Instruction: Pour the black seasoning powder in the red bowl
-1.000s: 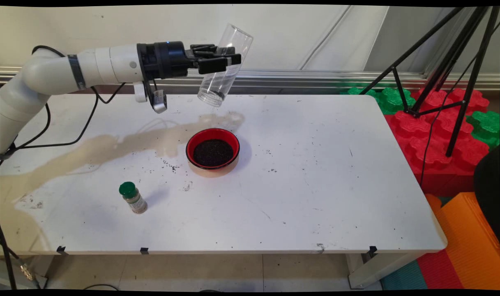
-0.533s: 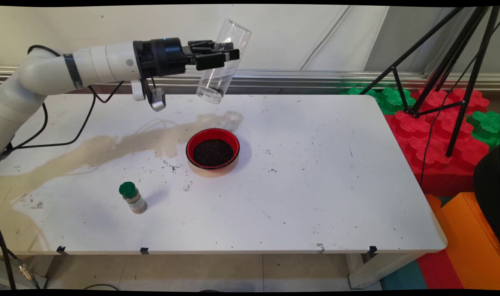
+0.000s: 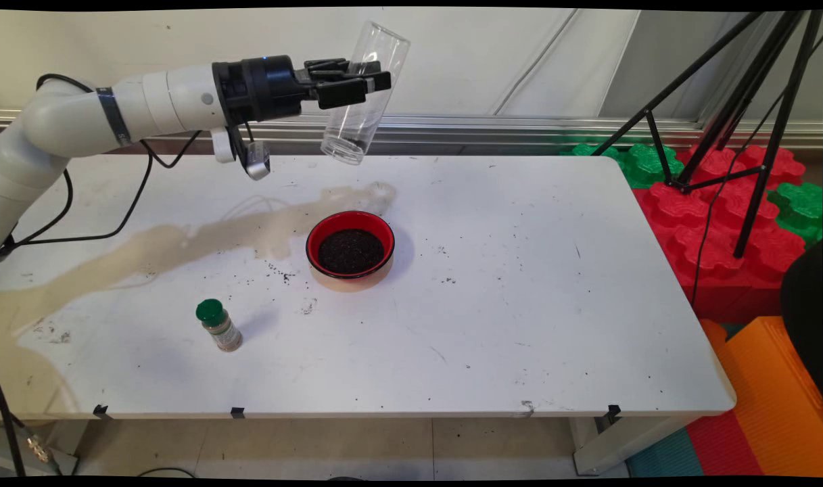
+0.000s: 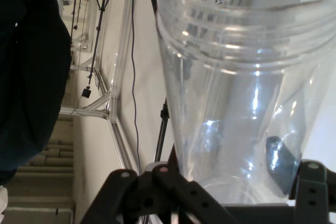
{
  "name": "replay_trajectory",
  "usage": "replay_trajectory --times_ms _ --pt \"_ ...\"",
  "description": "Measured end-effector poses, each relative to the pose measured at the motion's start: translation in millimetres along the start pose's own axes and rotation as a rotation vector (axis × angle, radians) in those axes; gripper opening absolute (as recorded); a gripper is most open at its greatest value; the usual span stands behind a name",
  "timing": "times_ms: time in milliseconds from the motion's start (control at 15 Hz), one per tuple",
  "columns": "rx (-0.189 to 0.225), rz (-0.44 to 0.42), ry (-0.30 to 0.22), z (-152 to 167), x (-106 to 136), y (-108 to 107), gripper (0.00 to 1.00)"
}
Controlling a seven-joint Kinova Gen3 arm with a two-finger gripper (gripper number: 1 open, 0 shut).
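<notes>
- Hand [image 3: 357,78], black and two-fingered, clamped across the middle of a tall clear plastic cylinder jar [image 3: 364,95], the fingers closed on it from either side; in the hand view the jar's clear wall fills the space between the black fingers [image 4: 315,182].
- Jar held high above the far part of the white table [image 3: 519,304], tilted, its closed base pointing down and leftward toward the tabletop and its open mouth up and to the right; that slant is not a pouring pose.
- Only a few dark grains lie at the closed base in the hand view, so the jar looks all but empty.
- Nearer the camera than the jar's base, and well below it, a red bowl with a black rim [image 3: 350,245] sits on the table, holding a mound of dark grains [image 3: 350,250]; the base seems to hang behind the bowl rather than straight over it.
- Scattered dark specks [image 3: 283,274] lie on the table just left of the bowl, as if spilled.
- A small spice bottle with a green cap [image 3: 218,326] stands upright toward the near left, well apart from the bowl and the hand.
- Beyond the table's right end are a black tripod [image 3: 736,95] and red and green foam blocks [image 3: 715,203].
</notes>
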Motion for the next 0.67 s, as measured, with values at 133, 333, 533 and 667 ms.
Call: replay_trajectory --times_ms 133,333,533,667 --pt "-0.001 -0.002 -0.004 -0.8 -0.7 -0.6 0.0" --pt "-0.002 -0.007 -0.005 -2.0 -1.1 -1.3 0.0" --pt "-0.011 -0.021 0.0 -4.1 -0.9 -0.7 0.0" --pt "-0.021 -0.033 0.006 -5.4 -0.3 0.8 0.0"
